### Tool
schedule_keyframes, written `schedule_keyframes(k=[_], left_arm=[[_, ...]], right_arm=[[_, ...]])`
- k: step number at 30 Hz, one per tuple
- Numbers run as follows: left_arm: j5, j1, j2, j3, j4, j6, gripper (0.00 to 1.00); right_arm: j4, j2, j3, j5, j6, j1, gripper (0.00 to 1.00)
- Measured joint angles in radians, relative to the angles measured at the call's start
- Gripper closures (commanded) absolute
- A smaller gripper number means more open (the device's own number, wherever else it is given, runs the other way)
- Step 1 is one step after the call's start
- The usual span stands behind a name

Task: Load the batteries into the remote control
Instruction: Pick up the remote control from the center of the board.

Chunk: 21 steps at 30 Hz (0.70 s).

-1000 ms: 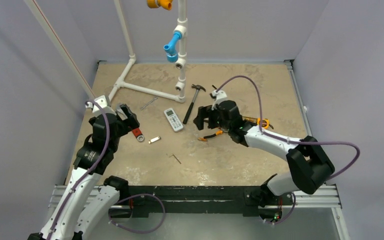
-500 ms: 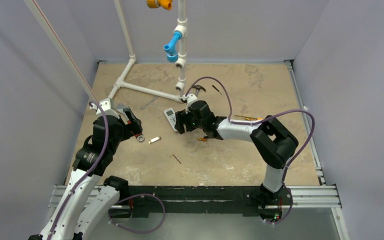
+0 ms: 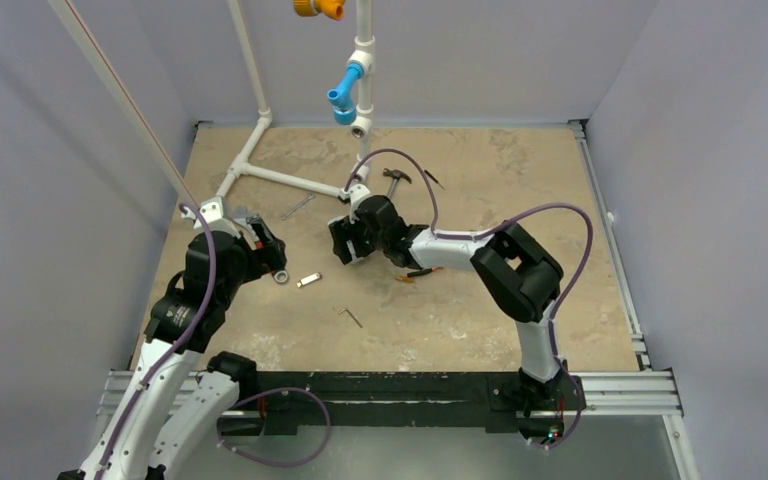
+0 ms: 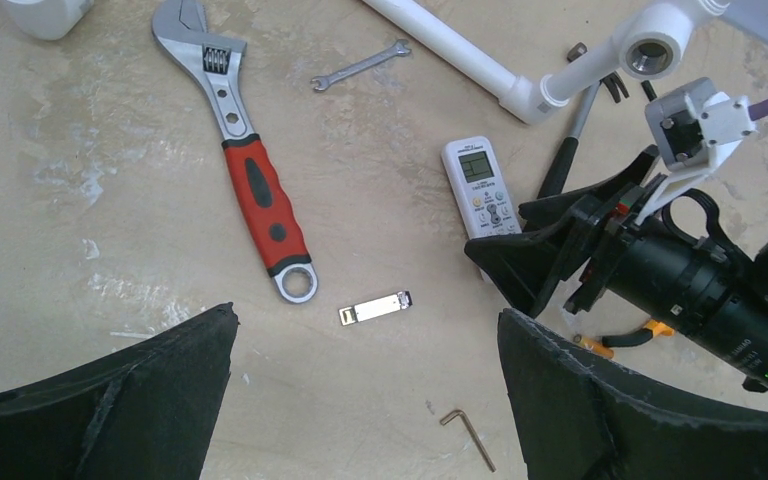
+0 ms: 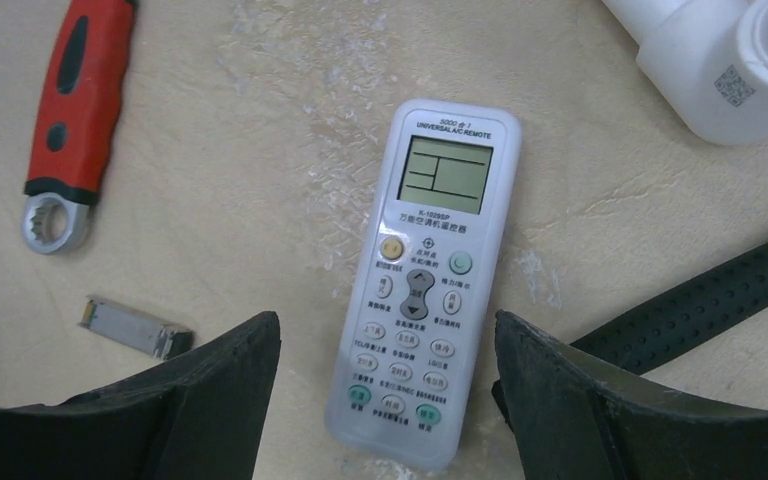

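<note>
change: the right gripper has swung in from the right and now hangs right over the remote control.
right jaws: apart, one finger on each side of the remote control's near end, not pinching it.
left gripper: left of the remote control, hardly moved, jaws wide apart, holding nothing.
what it means: i think the grab comes next. the remote control lies buttons up.
batteries: i cannot see any.
nearer than the remote control: one bent key.
left of it: one silver piece, one red wrench.
beyond it: one small spanner, one hammer.
remote controls: one.
</note>
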Motion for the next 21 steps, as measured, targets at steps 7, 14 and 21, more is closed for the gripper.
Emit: schedule_keyframes(k=[7,14,21], left_arm=[[0.009,0.0,0.0,0.0,0.0,0.0,0.01],[0.015,0.0,0.0,0.0,0.0,0.0,0.01],[0.019,0.0,0.002,0.0,0.0,-0.001,0.01]], right_arm=[[-0.031,0.049,0.027,0.047,-0.029,0.009,0.31],[-0.048,0.049,0.025,0.099,-0.056,0.04,0.4],[-0.033,0.049,0.006,0.154,-0.083,0.068,0.47]])
